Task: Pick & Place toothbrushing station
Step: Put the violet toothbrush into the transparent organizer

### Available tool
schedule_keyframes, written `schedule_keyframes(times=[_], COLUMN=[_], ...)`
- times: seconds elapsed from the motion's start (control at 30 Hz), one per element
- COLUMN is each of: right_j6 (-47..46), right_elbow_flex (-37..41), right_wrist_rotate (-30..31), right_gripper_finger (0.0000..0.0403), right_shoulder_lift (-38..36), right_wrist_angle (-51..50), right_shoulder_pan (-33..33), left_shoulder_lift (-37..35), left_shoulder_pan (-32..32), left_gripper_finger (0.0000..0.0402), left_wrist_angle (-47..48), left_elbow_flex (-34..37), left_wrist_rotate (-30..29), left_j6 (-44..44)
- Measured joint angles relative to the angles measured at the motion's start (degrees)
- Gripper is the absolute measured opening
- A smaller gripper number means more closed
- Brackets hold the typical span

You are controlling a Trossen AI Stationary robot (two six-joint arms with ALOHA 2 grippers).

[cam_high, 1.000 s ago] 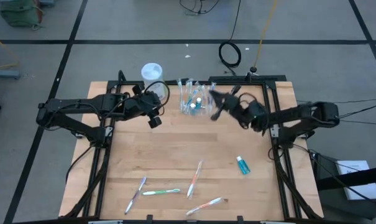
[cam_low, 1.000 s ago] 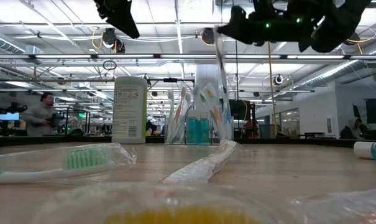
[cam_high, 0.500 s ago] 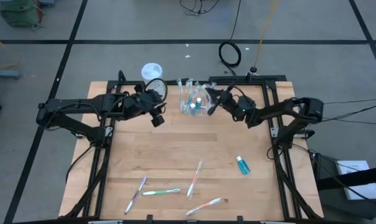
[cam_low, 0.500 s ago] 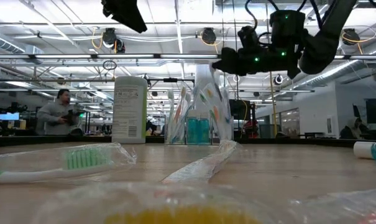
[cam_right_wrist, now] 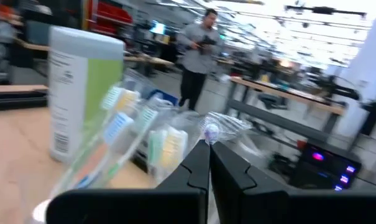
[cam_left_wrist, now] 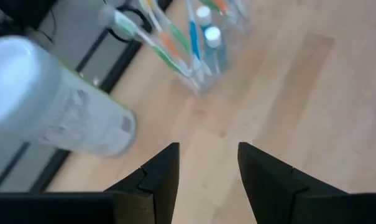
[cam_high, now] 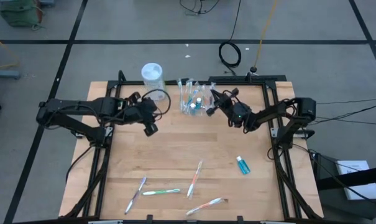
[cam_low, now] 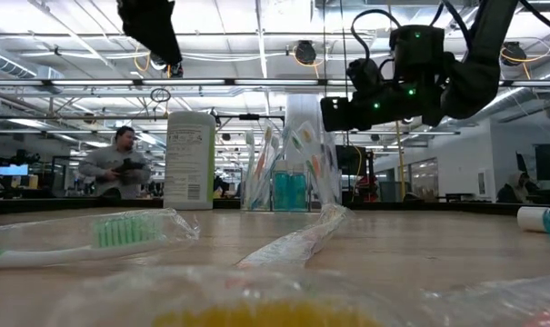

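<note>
clear cup [cam_high: 192, 104] at far edge | right tool [cam_high: 211, 107] beside | mid-table bare

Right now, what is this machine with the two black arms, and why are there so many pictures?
It is a robot with two arms at a wooden table. One camera looks down from above, one sits low at table height, and each arm carries a camera at its wrist. At the far edge stand a clear cup of toothbrushes and toothpaste, and a white canister. Nearer lie loose toothbrushes and a blue toothpaste tube. The left arm hovers with its jaws open and empty. The right arm has its jaws shut beside the cup, at a brush's crinkly wrapper; I cannot tell if they pinch it.
</note>
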State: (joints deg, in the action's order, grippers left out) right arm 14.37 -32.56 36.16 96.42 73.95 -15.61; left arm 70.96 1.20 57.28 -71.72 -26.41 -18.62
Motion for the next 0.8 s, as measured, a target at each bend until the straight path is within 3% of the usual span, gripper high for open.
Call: schedule_keyframes(times=[0.1, 0.4, 0.63, 0.8], right_j6=[0.14, -0.85, -9.39, -5.27], right_elbow_flex=[0.02, 0.02, 0.07, 0.07], right_wrist_rotate=[2.81, 3.04, 2.87, 3.18], right_gripper_finger=[0.0005, 0.0044, 0.0093, 0.0127], right_shoulder_lift=[0.0, -0.02, -0.17, -0.79], right_wrist_angle=[-0.15, -4.31, -7.24, -7.26], right_shoulder_pan=[0.98, 2.33, 3.05, 5.0], left_shoulder_lift=[0.0, 0.02, 0.02, 0.02], left_shoulder_pan=[2.41, 10.7, 18.27, 24.11], left_gripper_finger=[0.017, 0.017, 0.017, 0.017], left_wrist_angle=[-0.34, -0.75, -1.79, -12.96], left_elbow_flex=[1.29, 9.71, 16.92, 22.75], left_wrist_rotate=[0.12, 1.38, 6.29, 14.56], left_j6=[-3.58, -17.35, -30.25, -40.38])
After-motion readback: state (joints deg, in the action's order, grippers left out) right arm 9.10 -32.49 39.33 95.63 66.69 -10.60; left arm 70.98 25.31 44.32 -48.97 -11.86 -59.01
